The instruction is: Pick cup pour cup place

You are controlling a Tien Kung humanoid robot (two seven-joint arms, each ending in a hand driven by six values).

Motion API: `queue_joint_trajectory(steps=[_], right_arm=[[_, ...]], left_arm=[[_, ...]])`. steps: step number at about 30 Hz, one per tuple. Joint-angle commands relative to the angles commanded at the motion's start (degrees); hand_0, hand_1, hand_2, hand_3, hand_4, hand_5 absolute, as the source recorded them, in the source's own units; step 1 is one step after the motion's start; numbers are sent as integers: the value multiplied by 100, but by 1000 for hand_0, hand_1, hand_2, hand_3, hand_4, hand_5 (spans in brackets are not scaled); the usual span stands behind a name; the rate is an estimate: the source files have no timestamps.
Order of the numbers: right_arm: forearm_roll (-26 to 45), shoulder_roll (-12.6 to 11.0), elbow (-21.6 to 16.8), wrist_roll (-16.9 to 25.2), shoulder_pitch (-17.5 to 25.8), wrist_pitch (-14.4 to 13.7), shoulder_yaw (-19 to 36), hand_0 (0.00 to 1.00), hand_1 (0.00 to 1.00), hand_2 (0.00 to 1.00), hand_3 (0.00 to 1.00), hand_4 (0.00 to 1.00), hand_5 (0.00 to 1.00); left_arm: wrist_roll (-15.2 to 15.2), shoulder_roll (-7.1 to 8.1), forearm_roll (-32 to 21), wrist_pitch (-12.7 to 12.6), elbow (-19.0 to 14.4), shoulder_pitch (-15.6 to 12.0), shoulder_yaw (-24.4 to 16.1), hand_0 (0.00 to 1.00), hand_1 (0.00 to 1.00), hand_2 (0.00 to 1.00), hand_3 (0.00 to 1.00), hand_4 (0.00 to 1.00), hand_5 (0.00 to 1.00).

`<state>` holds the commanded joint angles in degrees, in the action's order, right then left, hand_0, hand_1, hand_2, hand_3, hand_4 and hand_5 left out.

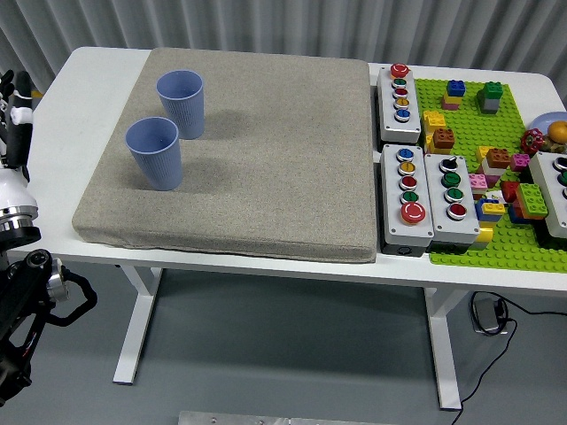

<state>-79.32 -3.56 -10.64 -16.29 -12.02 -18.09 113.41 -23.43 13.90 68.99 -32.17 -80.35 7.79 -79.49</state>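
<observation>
The left hand (pixel 16 111) is raised over the left table edge; whether its fingers are spread or curled I cannot tell. Both blue cups stand upright on the grey mat (pixel 266 159), right of this hand: the near cup (pixel 154 152) and, just beyond it, the far cup (pixel 181 103).

No readable text, labels, brands or numbers anywhere, button boxes (pixel 407 197) beside the grey mat carry only plain coloured push buttons, any markings on them too small to tell, blue cups (pixel 155 152) unprinted
</observation>
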Motion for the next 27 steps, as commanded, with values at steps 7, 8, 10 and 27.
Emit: queue_joint_trajectory(steps=[7, 8, 10, 27], right_arm=[[-49, -3, -1, -15, -1, 15, 14, 670, 594, 557, 569, 2, 93], [-63, -4, -1, -16, 0, 19, 18, 670, 594, 557, 569, 2, 93], [-87, -3, -1, -20, 5, 24, 26, 670, 594, 557, 569, 2, 94], [-198, -4, 1, -31, 15, 68, 82, 670, 595, 557, 569, 2, 95]], left_arm=[[141, 103, 174, 132, -124, -247, 83, 871, 886, 998, 998, 961, 385], [154, 120, 184, 150, -151, -297, 104, 871, 886, 998, 998, 961, 385], [187, 155, 241, 182, -207, -405, 147, 881, 903, 998, 998, 954, 363], [223, 97, 185, 264, -205, -882, 529, 881, 902, 998, 998, 952, 366]])
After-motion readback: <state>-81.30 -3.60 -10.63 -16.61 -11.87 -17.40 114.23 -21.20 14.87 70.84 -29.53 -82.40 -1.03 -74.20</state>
